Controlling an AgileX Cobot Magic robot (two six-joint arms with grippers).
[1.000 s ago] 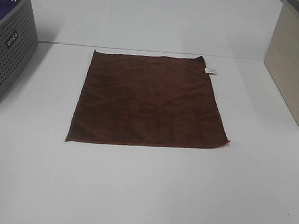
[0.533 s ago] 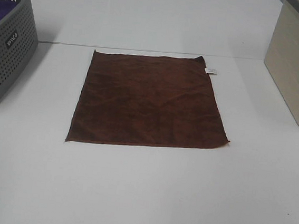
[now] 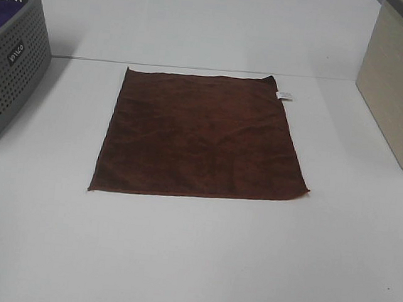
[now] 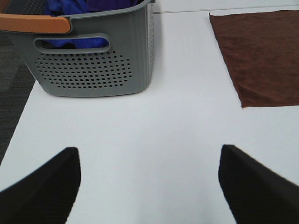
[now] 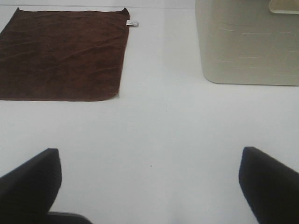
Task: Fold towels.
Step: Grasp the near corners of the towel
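Note:
A dark brown towel point(image 3: 201, 135) lies spread flat on the white table point(image 3: 190, 264), with a small white tag point(image 3: 284, 95) at its far right corner. It shows in the left wrist view point(image 4: 261, 56) and in the right wrist view point(image 5: 63, 53). Neither gripper appears in the exterior high view. My left gripper point(image 4: 148, 184) is open and empty over bare table, left of the towel. My right gripper point(image 5: 149, 186) is open and empty over bare table, right of the towel.
A grey perforated basket point(image 3: 6, 61) stands at the left edge; the left wrist view shows it point(image 4: 93, 65) holding blue and purple cloth point(image 4: 77, 7). A beige bin point(image 3: 400, 91) stands at the right, also in the right wrist view point(image 5: 247, 42).

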